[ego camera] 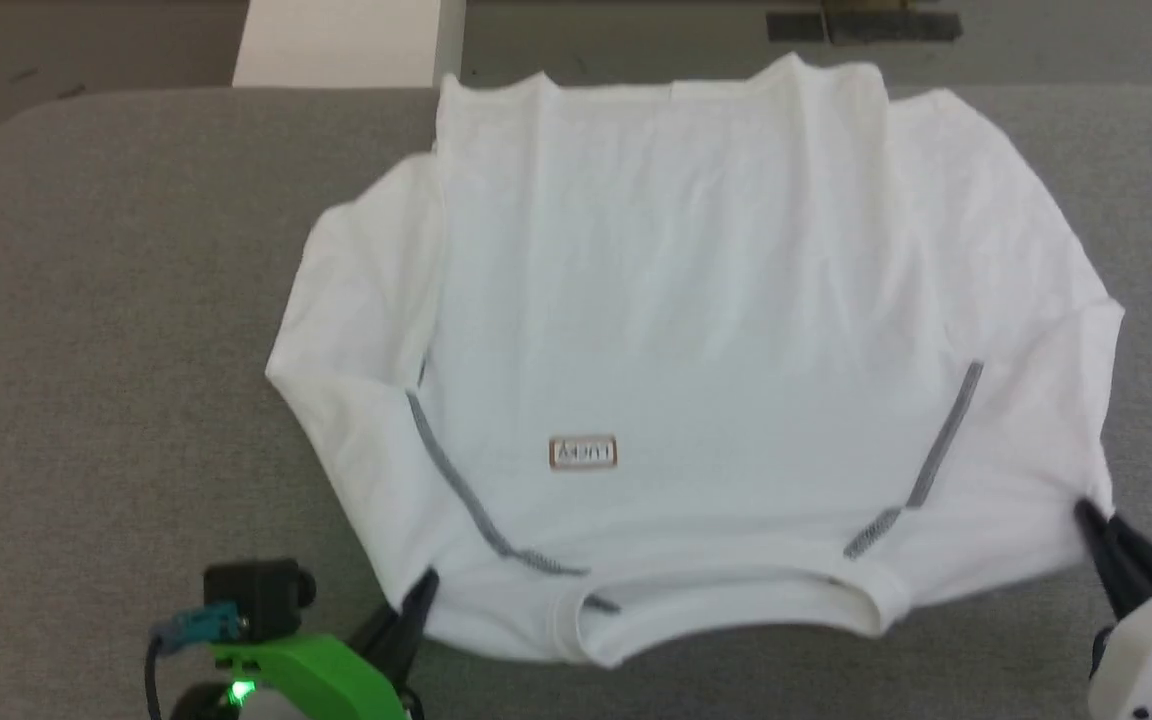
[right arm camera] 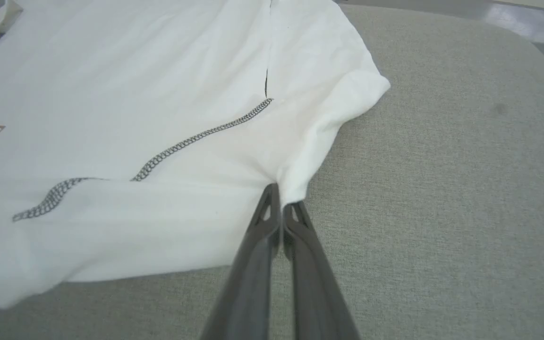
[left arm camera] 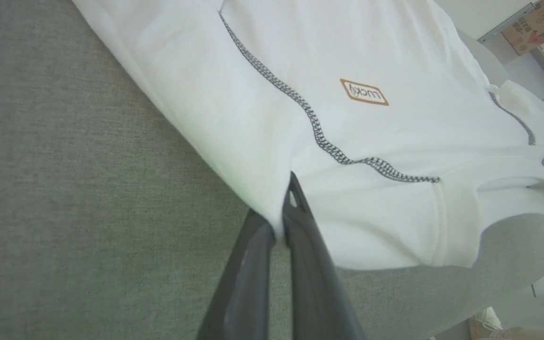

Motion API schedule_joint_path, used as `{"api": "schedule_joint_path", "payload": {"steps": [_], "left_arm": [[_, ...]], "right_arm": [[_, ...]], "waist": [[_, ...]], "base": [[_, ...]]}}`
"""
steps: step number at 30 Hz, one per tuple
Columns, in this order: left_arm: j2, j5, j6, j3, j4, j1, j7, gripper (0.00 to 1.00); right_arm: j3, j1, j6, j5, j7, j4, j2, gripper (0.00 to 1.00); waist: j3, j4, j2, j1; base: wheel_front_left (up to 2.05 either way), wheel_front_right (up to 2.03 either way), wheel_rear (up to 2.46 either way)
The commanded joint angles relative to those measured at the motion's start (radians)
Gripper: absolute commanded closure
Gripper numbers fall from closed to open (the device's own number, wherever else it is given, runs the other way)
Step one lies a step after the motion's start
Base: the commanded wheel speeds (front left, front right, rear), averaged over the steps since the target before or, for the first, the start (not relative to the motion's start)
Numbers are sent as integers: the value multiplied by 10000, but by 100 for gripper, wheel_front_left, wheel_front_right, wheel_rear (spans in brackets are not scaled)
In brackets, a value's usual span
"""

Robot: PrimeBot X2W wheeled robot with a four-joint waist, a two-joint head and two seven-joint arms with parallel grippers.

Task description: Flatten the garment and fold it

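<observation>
The garment (ego camera: 696,330) is a white T-shirt spread on the grey table, collar toward me, with dark grey stitching along its shoulder seams and a small brown-bordered patch (ego camera: 583,453) on the chest. My left gripper (ego camera: 418,592) is shut on the garment's edge at the near left shoulder; in the left wrist view the cloth (left arm camera: 300,118) is pinched between the dark fingers (left arm camera: 276,208). My right gripper (ego camera: 1088,520) is shut on the garment's near right sleeve edge, and the right wrist view shows the fabric (right arm camera: 158,141) caught at the fingertips (right arm camera: 279,198).
The grey padded table (ego camera: 116,350) has rounded corners and bare surface on both sides of the garment. A rigid white box (ego camera: 346,40) stands beyond the table's far edge at the upper left. Grey floor lies past the far edge.
</observation>
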Motion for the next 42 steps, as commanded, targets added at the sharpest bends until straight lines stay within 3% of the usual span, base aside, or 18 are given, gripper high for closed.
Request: {"api": "schedule_joint_path", "payload": {"steps": [1, 13, 20, 29, 31, 36, 37, 38, 39, 40, 41, 42], "left_arm": [[112, -217, 3, 50, 128, 365, 82, 100], [343, -710, 126, -77, 37, 1602, 566, 100], [169, -590, 52, -299, 514, 1464, 400, 100], [-310, -726, -217, -566, 2243, 643, 337, 100], [-420, -738, -278, -559, 2527, 441, 218, 100], [-652, -772, -429, -567, 3160, 33, -30, 100], [-684, -780, -444, -582, 3241, -3, -46, 100], [-725, -793, -438, -587, 3306, -34, -67, 100], [-782, -851, -421, -557, 3311, -35, -92, 91], [-846, -951, -411, -508, 3279, -12, -112, 62], [-885, -1059, -405, -446, 3185, 33, -128, 12], [-877, -1137, -395, -396, 3054, 98, -115, 0]], "right_arm": [[-127, 318, -25, 20, 173, 61, 28, 100], [-239, 1907, -25, 161, 1498, 20, 438, 100], [7, 2086, -25, -8, 1424, 320, 613, 100], [801, 1568, -25, -222, 778, 2024, 455, 100], [927, 1329, -25, -265, 584, 2393, 381, 84], [1074, 912, -25, -232, 197, 3160, 363, 80], [1103, 886, -25, -229, 179, 3261, 348, 75], [1108, 857, -25, -196, 125, 3372, 357, 58], [1080, 828, -25, -163, 55, 3427, 380, 47], [1064, 811, -25, -147, 23, 3446, 378, 4], [1056, 822, -25, -97, 52, 3423, 366, 0], [999, 844, -25, 16, 123, 3340, 381, 0]], "waist": [[-584, 3, -1, 1], [-1304, -86, -1, 1], [-1286, -103, -1, 1], [-965, -146, -1, 1], [-887, -151, -1, 1], [-828, -134, -1, 1], [-834, -132, -1, 1], [-839, -130, -1, 1], [-845, -131, -1, 1], [-853, -131, -1, 1], [-853, -130, -1, 1], [-848, -127, -1, 1]], "base": [[0, 0, 0], [0, 0, 0], [0, 0, 0], [0, 0, 0], [0, 0, 0], [0, 0, 0], [0, 0, 0], [0, 0, 0], [0, 0, 0], [0, 0, 0], [0, 0, 0], [0, 0, 0]]}}
